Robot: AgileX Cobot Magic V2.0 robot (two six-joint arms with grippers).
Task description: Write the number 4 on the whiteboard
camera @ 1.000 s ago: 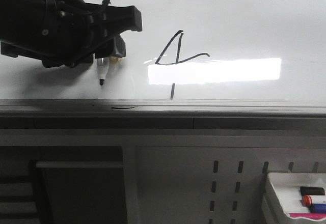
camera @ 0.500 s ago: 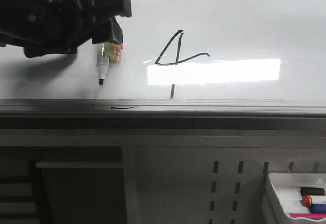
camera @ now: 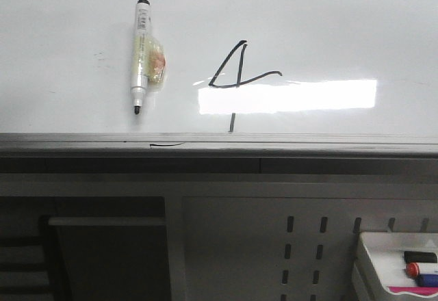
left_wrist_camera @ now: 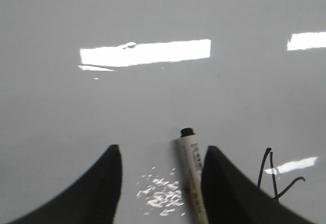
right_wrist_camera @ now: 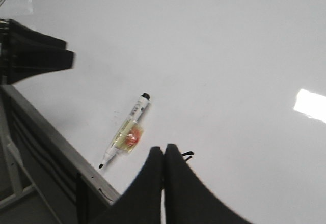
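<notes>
On the whiteboard (camera: 321,20), the number 4 (camera: 238,68) stands drawn in black, its crossbar running along the upper edge of a bright rectangular glare (camera: 287,96) and the stem's lower end showing again below that glare. Just beside it, apart from its strokes, a marker (camera: 140,55) lies uncapped on the board, black tip toward the grey rim (camera: 274,144), a yellowish tag with an orange patch around its barrel. Seen from the left wrist, the left end effector (left_wrist_camera: 161,180) is released, fingers spread, the marker lying between them close to one finger. The right end effector (right_wrist_camera: 163,175) is clenched on nothing, fingers pressed together. A small tray of markers (camera: 397,267) sits low at the right.
</notes>
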